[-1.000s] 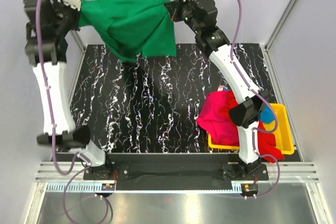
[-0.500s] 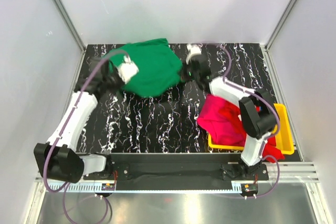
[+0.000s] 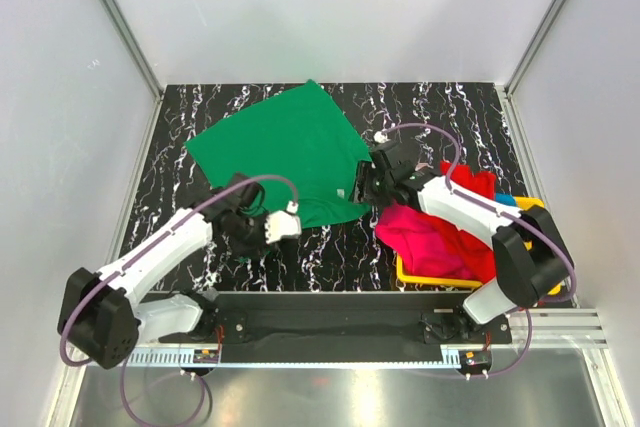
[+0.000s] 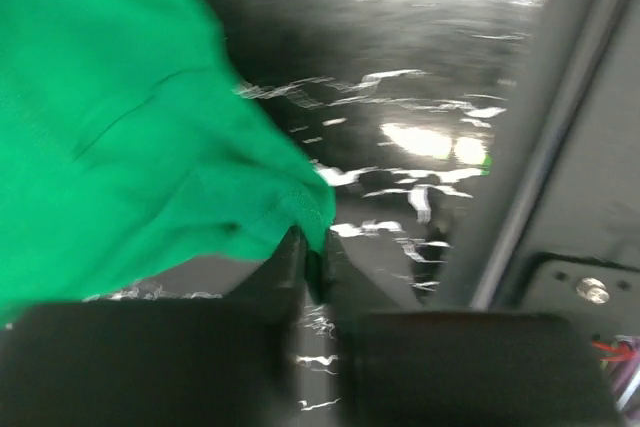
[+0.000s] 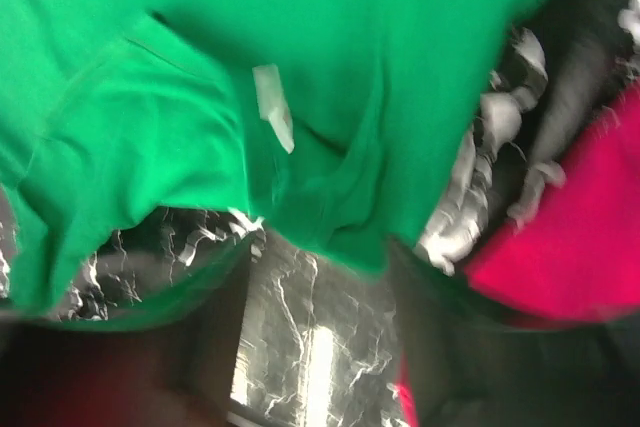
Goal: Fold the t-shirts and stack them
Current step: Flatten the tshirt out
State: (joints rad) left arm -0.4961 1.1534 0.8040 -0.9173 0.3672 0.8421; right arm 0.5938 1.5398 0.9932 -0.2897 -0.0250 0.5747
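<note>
The green t-shirt lies spread flat on the black marbled table, towards the back left. My left gripper sits at its near hem. In the blurred left wrist view the left gripper has its jaws close together, with a corner of the green t-shirt pinched between them. My right gripper is at the shirt's near right corner. In its wrist view the right gripper stands wide open, and the green t-shirt lies just past the tips. A magenta-pink t-shirt and a red t-shirt are heaped at the right.
A yellow tray stands at the near right under the heaped shirts, with a bit of blue cloth showing in it. White walls with metal posts close in the table on three sides. The magenta-pink t-shirt is just right of my right gripper.
Both arms have swung the green t-shirt down from the air and drawn it towards the near edge; it now lies flat. The right jaws have opened off the cloth.
</note>
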